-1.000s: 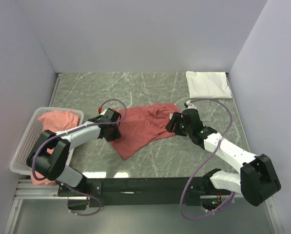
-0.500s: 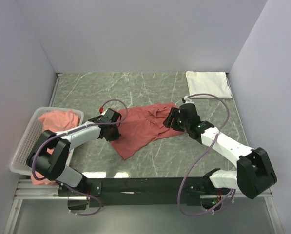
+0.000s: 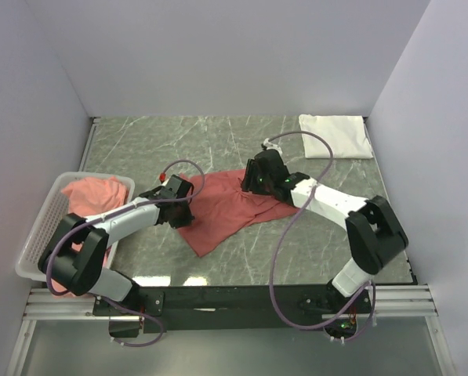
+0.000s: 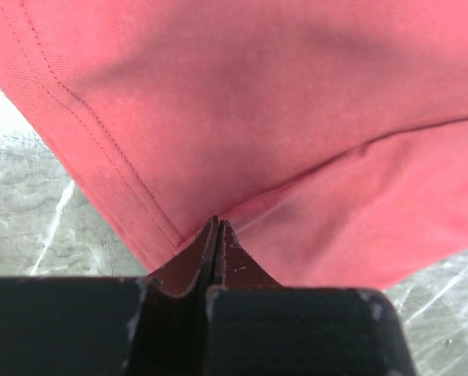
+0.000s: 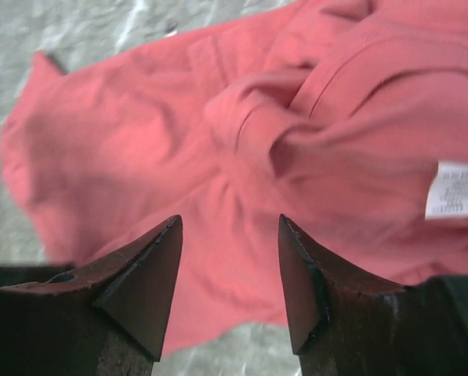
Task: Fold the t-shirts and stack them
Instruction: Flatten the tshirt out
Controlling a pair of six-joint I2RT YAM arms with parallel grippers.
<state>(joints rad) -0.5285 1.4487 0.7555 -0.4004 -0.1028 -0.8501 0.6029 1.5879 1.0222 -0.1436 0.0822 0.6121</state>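
The left gripper (image 4: 216, 229) is pinching the left edge of the red shirt (image 3: 234, 205) lying mid-table, fingers squeezed together on the cloth, likely to hold it down, while the right gripper (image 5: 230, 227) is hanging over the bunched-up collar part, fingers apart, likely getting ready to grab it.

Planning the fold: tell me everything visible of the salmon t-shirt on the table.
The salmon t-shirt is soft, cotton-looking knit with stitched hems and a small white neck label. It lies crumpled and unfolded on the green marbled table, bunched into ridges near the collar. The left gripper is shut on its hemmed edge. The right gripper hangs open over the bunched part near the label; whether it touches the cloth is not clear.
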